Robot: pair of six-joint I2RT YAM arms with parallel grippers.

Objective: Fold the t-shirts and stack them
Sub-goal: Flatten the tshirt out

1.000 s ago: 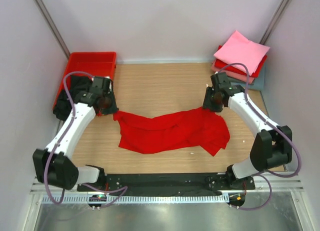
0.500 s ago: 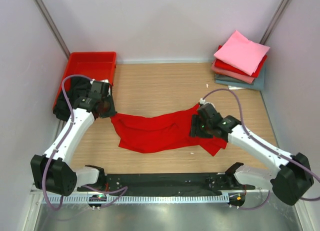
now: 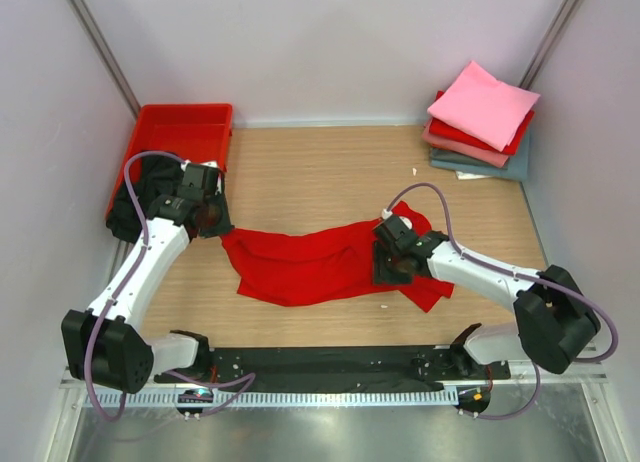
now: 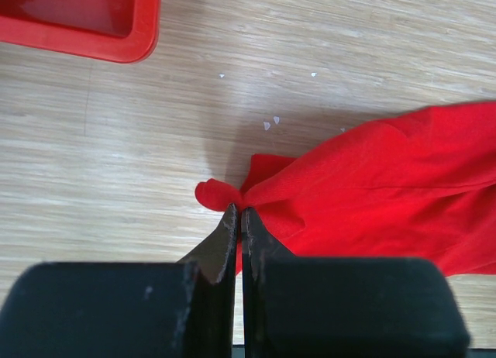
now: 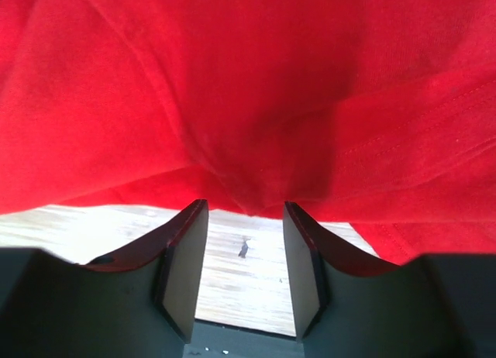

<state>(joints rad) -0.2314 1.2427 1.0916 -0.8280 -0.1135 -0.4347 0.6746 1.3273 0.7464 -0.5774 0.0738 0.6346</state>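
A bright red t-shirt [image 3: 310, 264] lies crumpled across the middle of the wooden table. My left gripper [image 3: 213, 222] is shut on the shirt's left corner; in the left wrist view the jaws [image 4: 239, 212] pinch a small bunch of red cloth [image 4: 364, 180] well above the table. My right gripper [image 3: 390, 267] is low over the shirt's right part, jaws open. In the right wrist view [image 5: 244, 211] the red cloth [image 5: 248, 87] fills the top and bare wood shows between the fingers. A black shirt [image 3: 128, 200] hangs at the tray's near end.
A rigid red tray [image 3: 185, 122] stands at the back left, its corner in the left wrist view [image 4: 116, 40]. A stack of folded shirts [image 3: 483, 107], pink on top, sits at the back right. White walls close in on three sides.
My right gripper has left the shirt's back-right corner and moved forward and left, low over the shirt's right part. The left gripper has barely moved and still holds its corner.
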